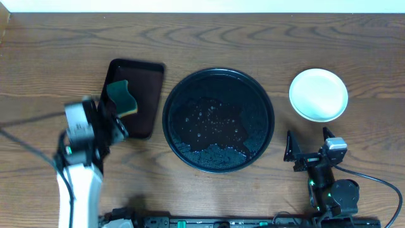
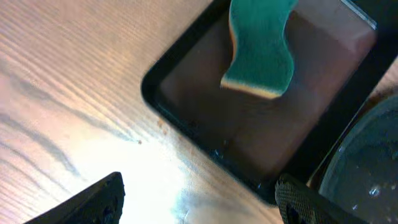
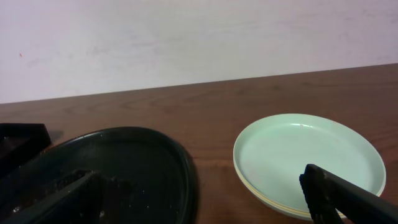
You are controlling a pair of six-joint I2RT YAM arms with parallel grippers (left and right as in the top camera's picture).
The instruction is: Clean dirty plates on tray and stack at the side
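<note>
Right pincer (image 1: 308,147) and left pincer (image 1: 111,120) are held spread, empty. The plates (image 3: 311,155), stacked, are judged light, rigid, slippery-glazed, best taken at the rim.

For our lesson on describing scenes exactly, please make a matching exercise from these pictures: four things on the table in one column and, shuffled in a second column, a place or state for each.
Things:
1. teal sponge
2. round black tray
3. stack of plates
4. rectangular dark tray

Descriptions:
A. on bare wood, right of the round black tray
B. wet and glossy, no plate on it
C. holds the sponge
D. lies inside the rectangular dark tray

Pairs: 1-D, 2-B, 3-A, 4-C
</note>
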